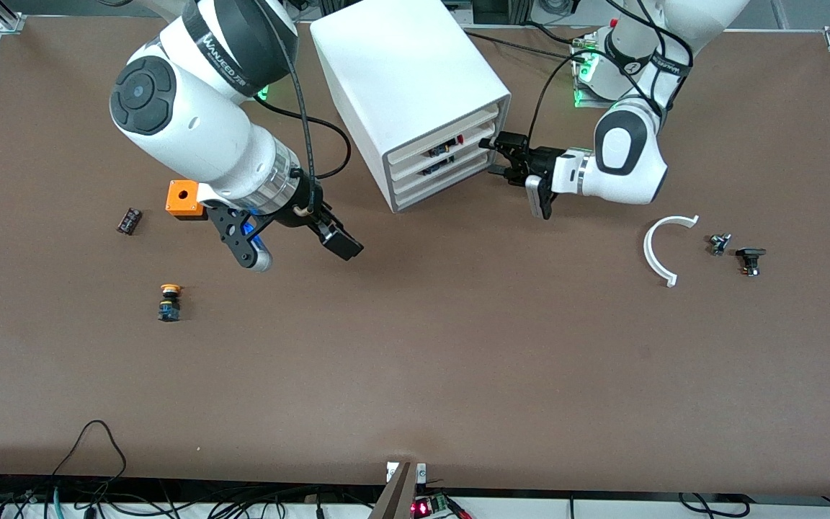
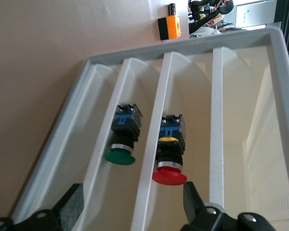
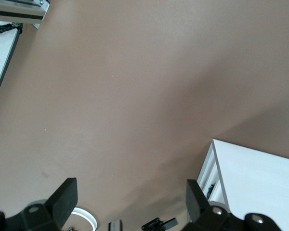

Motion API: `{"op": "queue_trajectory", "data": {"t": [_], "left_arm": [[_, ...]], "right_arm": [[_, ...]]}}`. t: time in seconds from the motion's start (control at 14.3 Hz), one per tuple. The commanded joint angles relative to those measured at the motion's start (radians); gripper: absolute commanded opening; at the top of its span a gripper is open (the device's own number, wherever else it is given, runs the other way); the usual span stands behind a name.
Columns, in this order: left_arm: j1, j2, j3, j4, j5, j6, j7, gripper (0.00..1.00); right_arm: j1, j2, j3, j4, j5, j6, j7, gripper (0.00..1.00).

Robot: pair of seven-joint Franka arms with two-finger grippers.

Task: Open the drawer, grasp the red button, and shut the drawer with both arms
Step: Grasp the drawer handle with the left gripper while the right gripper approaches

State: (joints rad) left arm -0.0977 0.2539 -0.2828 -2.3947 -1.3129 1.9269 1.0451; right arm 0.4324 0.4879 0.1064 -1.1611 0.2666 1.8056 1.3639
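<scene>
From the front, the left arm's forearm lies level, its left gripper [image 1: 496,155] at the cabinet's [image 1: 408,86] front, by the drawer [image 1: 444,146]; the right gripper [image 1: 292,245] hangs over bare table [image 1: 415,360], jaws spread. The left wrist view shows parted fingers [image 2: 70,204] either side of the red button [image 2: 169,166] lying in its tray. The right wrist view shows released fingers [image 3: 62,197], empty.
</scene>
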Motion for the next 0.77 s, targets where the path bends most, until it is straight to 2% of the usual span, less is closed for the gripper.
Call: {"op": "queue_trajectory", "data": {"t": [0.0,0.14,0.21,0.28,0.35,0.49,0.7], "left_arm": [[0.001,-0.015,-0.032,-0.034,-0.048,0.012,0.047,0.79],[0.001,0.004,-0.047,-0.035,-0.048,0.009,0.052,0.65],[0.001,0.013,-0.053,-0.035,-0.048,0.010,0.065,0.64],[0.001,0.028,-0.056,-0.035,-0.048,0.009,0.081,0.53],[0.001,0.033,-0.059,-0.035,-0.048,0.009,0.090,0.40],[0.003,0.033,-0.059,-0.034,-0.048,0.009,0.093,0.01],[0.016,0.031,-0.058,-0.023,-0.046,0.007,0.096,0.00]], "right_arm": [[0.003,0.018,-0.004,0.034,0.028,-0.003,0.021,0.99],[0.003,0.018,-0.004,0.032,0.028,-0.005,0.020,0.99],[0.006,0.018,-0.004,0.032,0.028,-0.005,0.024,0.99],[0.012,0.018,-0.004,0.032,0.026,-0.003,0.024,0.99],[0.017,0.020,-0.004,0.032,0.028,-0.002,0.026,0.99],[0.029,0.026,-0.004,0.032,0.028,-0.002,0.029,0.99],[0.060,0.026,-0.004,0.031,0.026,-0.003,0.034,1.00]]}}
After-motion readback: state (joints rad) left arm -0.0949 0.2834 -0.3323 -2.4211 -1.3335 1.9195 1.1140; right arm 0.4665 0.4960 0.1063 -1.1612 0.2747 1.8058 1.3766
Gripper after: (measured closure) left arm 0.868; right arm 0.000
